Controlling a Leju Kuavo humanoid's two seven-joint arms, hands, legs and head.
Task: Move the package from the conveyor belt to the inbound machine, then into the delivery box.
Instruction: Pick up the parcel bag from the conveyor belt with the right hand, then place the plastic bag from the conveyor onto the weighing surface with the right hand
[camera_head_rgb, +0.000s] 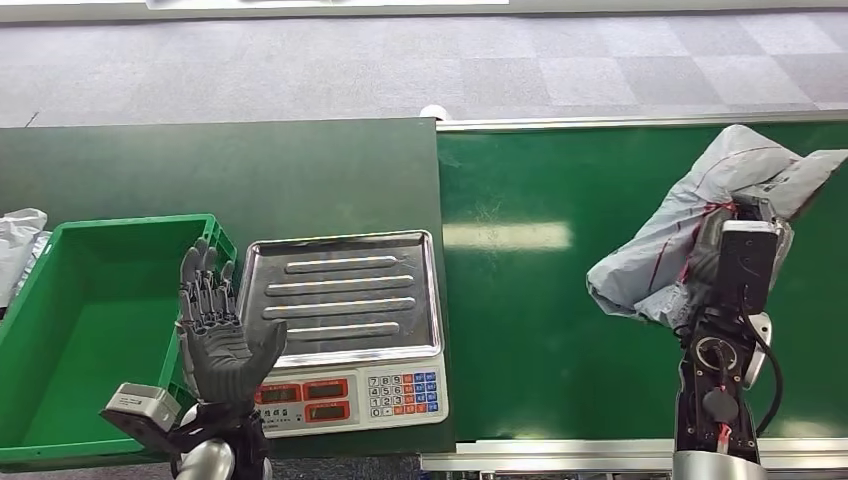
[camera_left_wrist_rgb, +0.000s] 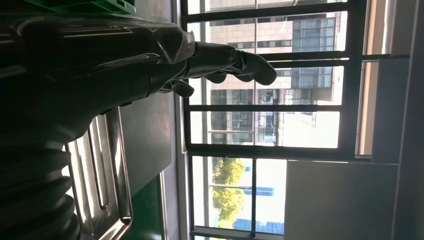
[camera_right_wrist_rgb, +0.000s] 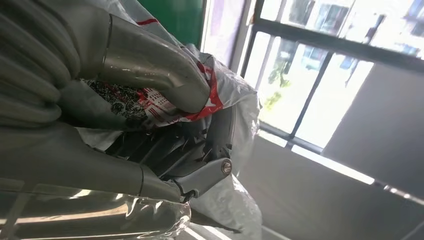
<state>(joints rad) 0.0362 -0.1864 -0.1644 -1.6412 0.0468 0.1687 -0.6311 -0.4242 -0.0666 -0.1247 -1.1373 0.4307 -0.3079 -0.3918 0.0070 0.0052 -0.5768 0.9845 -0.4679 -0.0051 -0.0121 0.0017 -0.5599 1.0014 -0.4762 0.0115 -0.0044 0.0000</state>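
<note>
A crumpled grey plastic package with red print is raised over the green conveyor belt at the right. My right hand grips it, thumb pressed into the bag. The inbound machine, a scale with a steel pan and keypad, stands at the centre. Left of it is the green delivery box. My left hand is raised, palm up and fingers spread, holding nothing, between the box and the scale.
A dark green table carries the scale and the box. More grey bags lie at the far left beside the box. Grey carpet lies beyond the belt. The scale pan is seen near my left wrist.
</note>
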